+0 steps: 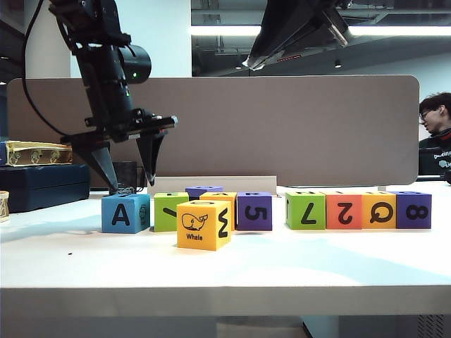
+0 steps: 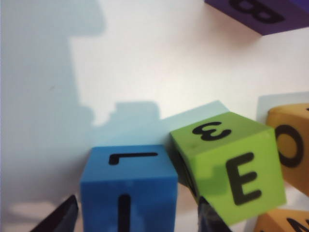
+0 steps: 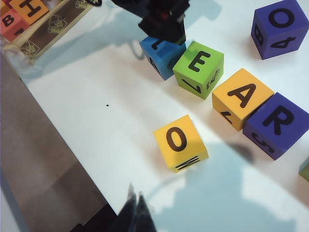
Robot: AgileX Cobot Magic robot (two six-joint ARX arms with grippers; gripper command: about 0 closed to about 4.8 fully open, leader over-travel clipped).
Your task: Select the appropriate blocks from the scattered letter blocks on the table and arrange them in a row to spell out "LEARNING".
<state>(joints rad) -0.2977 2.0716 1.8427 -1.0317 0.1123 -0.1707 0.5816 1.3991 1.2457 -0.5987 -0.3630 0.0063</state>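
Ten matte cubes with bold black letters and numbers show on the white table (image 1: 225, 271) in the exterior view. Near the far edge, toward the left, a blue block (image 1: 125, 213) showing "A" sits touching a green block (image 1: 168, 210), with an orange-yellow block (image 1: 227, 203) and a purple "5" block (image 1: 254, 210) continuing that line. A yellow whale block (image 1: 204, 224) stands in front of them, partly hiding the green and orange-yellow ones, and another purple block (image 1: 203, 190) lies behind. Toward the right, set face to face, stand a green "7" block (image 1: 305, 210), a red-orange "2" block (image 1: 344, 210), an orange "Q" block (image 1: 378, 210) and a purple "8" block (image 1: 413, 210).

From above, the right wrist view reads L, E, A, R along the left group.

The left gripper (image 1: 130, 176) hovers just above the blue block, fingers apart on either side of it, holding nothing. The right gripper (image 3: 136, 209) hangs high over the table with its fingertips pressed together.

A grey-brown divider panel (image 1: 282, 127) backs the table, a dark blue box (image 1: 42, 184) sits at the far left, and a wooden tray (image 3: 46, 29) holds more blocks.
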